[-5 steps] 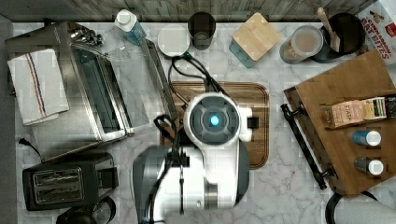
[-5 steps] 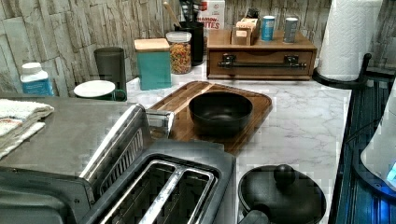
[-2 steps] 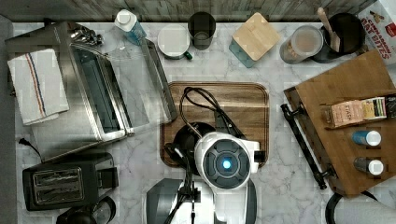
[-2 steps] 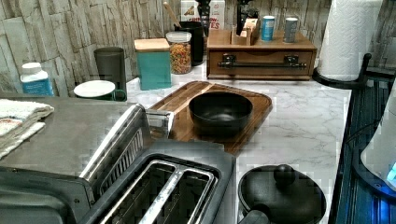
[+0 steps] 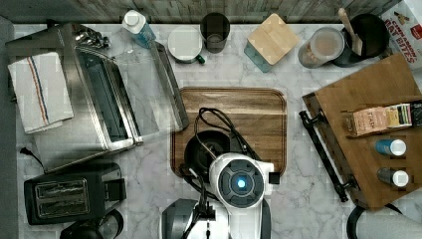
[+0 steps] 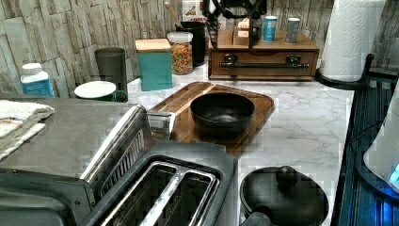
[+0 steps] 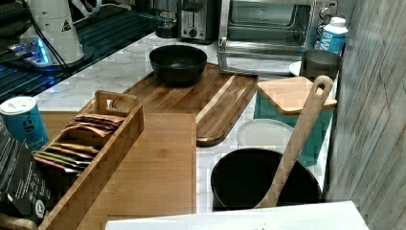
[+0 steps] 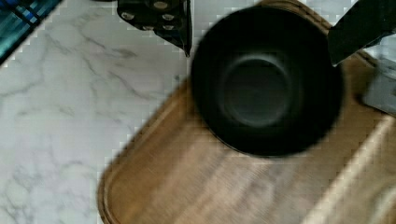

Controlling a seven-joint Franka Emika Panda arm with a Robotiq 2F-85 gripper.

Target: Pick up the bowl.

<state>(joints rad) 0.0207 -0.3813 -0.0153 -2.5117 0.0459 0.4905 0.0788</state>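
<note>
Top view: we see the black bowl [image 5: 201, 152] on the wooden cutting board [image 5: 249, 112], at the corner toward the top view's lower left, partly covered by the arm [image 5: 241, 186] and its cables. In the left view we see the bowl [image 6: 222, 112] upright, with the toaster [image 6: 160, 193] in the foreground. Whether the gripper is spread or pressed together we cannot tell

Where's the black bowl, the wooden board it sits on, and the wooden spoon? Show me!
Black bowl [image 6: 222, 113]: left view, on its dark inside.
Wooden cutting board [image 7: 210, 98]: right view, on a bare stretch beside the bowl.
Wooden spoon [image 7: 300, 132]: right view, on its handle, leaning out of the black pot.
</note>
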